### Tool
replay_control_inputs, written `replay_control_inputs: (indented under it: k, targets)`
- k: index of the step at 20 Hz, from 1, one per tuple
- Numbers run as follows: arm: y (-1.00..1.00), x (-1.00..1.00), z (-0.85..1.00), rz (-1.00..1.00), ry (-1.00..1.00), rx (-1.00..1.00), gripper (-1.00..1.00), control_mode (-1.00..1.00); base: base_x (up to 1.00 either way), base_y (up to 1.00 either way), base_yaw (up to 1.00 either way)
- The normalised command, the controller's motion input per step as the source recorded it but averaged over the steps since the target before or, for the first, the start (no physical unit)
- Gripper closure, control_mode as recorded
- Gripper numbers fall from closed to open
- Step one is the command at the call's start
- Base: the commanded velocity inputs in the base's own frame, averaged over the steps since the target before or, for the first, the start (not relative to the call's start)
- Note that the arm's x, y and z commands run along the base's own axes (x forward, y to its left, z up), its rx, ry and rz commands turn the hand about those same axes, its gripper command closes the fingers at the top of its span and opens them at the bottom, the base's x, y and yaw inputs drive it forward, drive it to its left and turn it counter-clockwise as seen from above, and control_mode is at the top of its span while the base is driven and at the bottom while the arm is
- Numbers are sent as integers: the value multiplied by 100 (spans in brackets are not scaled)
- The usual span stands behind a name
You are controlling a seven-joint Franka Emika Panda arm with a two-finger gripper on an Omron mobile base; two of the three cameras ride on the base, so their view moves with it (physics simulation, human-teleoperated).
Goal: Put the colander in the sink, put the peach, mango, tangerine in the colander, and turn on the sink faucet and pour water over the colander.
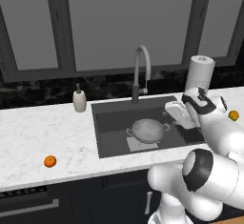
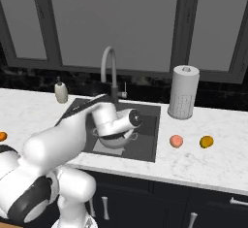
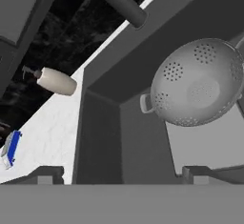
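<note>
Colander (image 1: 148, 130) sits upright inside the sink (image 1: 114, 137), on the lighter square patch of the basin floor, so step one looks done; hand view shows it empty, no fruit inside. Sink faucet (image 1: 141, 70) stands behind the basin, spout arched over it, and no water stream is visible, so the tap looks off. All three fruits are on the table (image 1: 43, 132), none moved yet: tangerine (image 1: 50, 161) far out to the left of the sink near the front edge, well apart from everything; peach (image 2: 176, 141) and mango (image 2: 207, 141) lie near each other right of the sink, in front of the paper towel roll (image 2: 183, 92). End effector (image 3: 121, 173) hovers above the right part of the basin, near the colander but not touching, jaws spread wide and holding nothing. Soap bottle (image 1: 79, 100) stands left of the faucet at the back. Judgement: roughly one step of five finished; left are three fruit pick-and-drops into the colander, then turning the faucet on so water runs over it. Peach looks like the closest next target.
</note>
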Motion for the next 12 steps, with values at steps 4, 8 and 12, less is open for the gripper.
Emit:
replay_control_inputs:
  k: [4,8,12]
  targets:
    - [91,-99,100,1,0,-24,-100,-100,0,0,0]
    - [76,-100,98,4,-1,-25,-100,-100,0,0,0]
    - [96,-100,74,5,-4,-28,-100,-100,0,0,0]
